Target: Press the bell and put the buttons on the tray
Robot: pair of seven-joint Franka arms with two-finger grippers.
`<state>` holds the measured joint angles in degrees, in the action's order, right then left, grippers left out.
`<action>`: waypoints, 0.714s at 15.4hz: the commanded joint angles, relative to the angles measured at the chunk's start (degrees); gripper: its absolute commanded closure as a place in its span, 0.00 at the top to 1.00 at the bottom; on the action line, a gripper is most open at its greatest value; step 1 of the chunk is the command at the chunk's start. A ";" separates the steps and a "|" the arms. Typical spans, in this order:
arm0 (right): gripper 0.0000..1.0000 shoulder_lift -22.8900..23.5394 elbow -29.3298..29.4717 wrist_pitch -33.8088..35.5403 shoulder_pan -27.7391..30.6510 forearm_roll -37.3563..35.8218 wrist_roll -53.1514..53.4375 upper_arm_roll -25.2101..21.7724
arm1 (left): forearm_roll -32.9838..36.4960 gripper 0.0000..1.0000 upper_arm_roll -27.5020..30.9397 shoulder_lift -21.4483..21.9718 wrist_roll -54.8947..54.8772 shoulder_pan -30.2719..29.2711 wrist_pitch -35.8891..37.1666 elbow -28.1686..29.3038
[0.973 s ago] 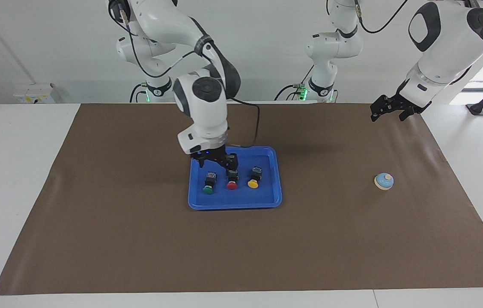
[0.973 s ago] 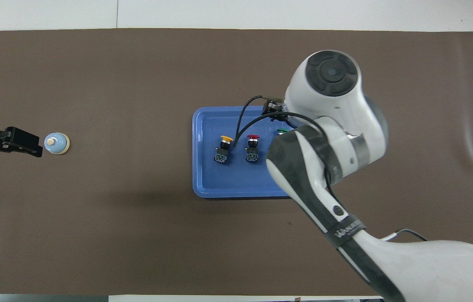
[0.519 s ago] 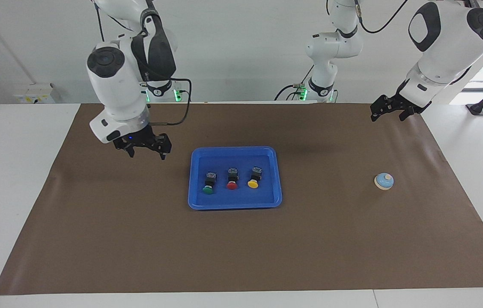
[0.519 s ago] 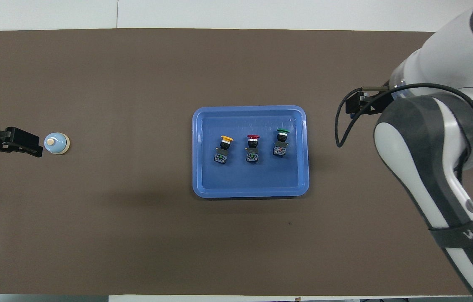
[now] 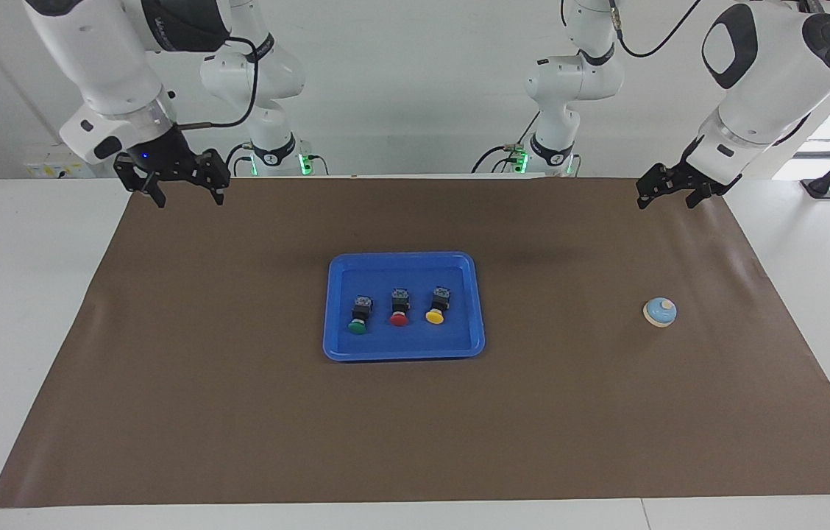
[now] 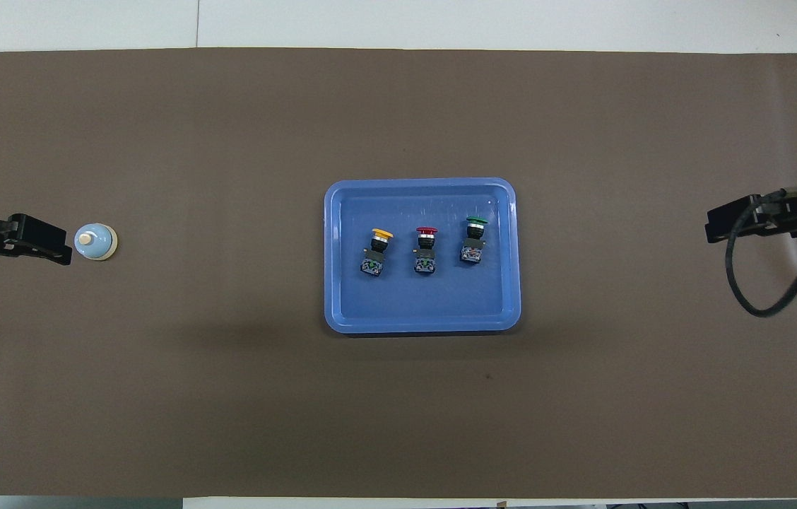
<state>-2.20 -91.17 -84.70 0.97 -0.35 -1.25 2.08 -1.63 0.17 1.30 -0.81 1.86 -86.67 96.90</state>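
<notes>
The table is white and smooth, with a dull brown mat over most of it, faintly creased near its ends. In the middle of the mat sits the tray, flat bright blue plastic with rounded corners and a raised rim. My right gripper hangs in the air over the mat's edge at the right arm's end, fingers spread apart and holding nothing. My left gripper waits in the air over the mat's edge at the left arm's end; its fingers are parted. The three buttons lie in a row inside the tray, black-bodied switches with round glossy caps: the green button toward the right arm's end, the red button in the middle, the yellow button toward the left arm's end. The bell, a small light blue dome on a white base with a cream knob, stands on the mat well apart from the tray, toward the left arm's end. I judge the placing step finished; if the bell remains to be pressed, my left gripper should come down on the knob.
</notes>
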 commanded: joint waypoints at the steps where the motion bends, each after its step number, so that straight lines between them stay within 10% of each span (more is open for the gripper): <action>1: 1.00 0.71 1.61 1.73 0.70 0.44 -0.96 0.91 | -0.12 1.00 0.09 0.81 0.46 -0.63 0.37 0.13; 2: 1.00 0.71 1.52 1.38 0.70 0.53 -0.78 1.00 | -0.04 0.95 0.27 0.81 -0.06 -0.63 -0.16 0.22; 5: 1.00 0.71 1.26 1.03 0.79 0.53 -0.51 1.17 | -0.04 0.12 0.36 1.25 -0.33 -1.51 -2.36 1.19; 6: 1.00 0.62 1.17 0.85 0.88 0.61 -0.60 1.17 | -0.04 0.00 0.36 1.25 -0.16 -1.51 -2.79 1.19; 11: 1.00 0.18 0.03 -0.03 0.97 0.70 -0.86 1.09 | 0.23 0.00 0.44 1.51 -1.38 -4.76 -10.33 7.40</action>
<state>-1.72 -90.51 -83.96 1.00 -0.35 -1.41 2.72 -1.60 0.92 1.30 -1.04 -1.43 -92.25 98.67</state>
